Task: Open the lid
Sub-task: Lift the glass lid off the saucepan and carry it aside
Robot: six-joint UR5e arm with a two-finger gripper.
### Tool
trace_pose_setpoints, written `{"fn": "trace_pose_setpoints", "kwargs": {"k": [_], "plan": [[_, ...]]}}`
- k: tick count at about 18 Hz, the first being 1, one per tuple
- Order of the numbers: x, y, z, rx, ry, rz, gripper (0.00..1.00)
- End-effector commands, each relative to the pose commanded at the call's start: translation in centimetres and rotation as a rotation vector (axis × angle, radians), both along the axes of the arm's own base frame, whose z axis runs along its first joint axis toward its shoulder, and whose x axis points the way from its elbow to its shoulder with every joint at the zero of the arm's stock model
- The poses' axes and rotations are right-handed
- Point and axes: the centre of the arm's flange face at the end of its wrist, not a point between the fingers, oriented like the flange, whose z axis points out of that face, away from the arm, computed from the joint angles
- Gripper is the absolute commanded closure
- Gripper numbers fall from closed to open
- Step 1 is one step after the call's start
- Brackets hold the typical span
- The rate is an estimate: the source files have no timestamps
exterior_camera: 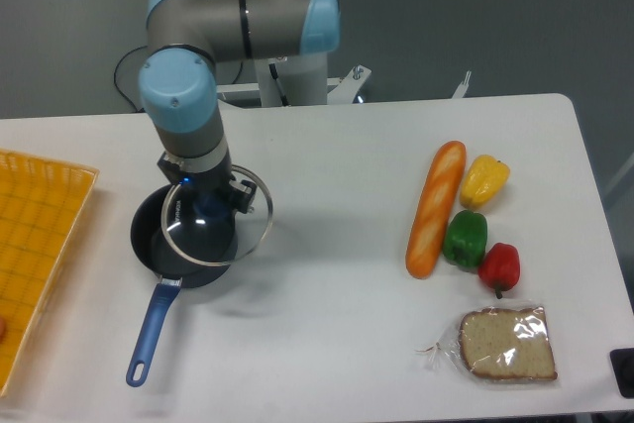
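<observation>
Now pincer (210, 207) pinched on blue knob of lid (220, 230), lid raised, offset right of saucepan (158, 245)

Grey tubular arm with pale blue joint caps (243, 22), reaching out from the upright column at the back of the table, bending at the elbow and dropping through the wrist straight downward. Dark two-finger gripper (208, 207) pointing down beneath the wrist, seen from above. Fingers drawn in close on either side of the blue knob of the round glass lid (218, 220), apparently clamped on it, though largely hidden behind the wrist and the glass.
</observation>
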Motion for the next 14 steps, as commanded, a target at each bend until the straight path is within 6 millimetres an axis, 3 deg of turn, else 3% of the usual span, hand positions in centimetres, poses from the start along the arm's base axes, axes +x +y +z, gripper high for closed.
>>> {"fn": "trace_pose_setpoints", "kwargs": {"k": [9,14], "plan": [[-5.5,-2.1,2.9,0.014,0.001,-0.066,0.56],[-7.7,-3.3,3.2,0.018,-0.001,-0.113,0.56]]}}
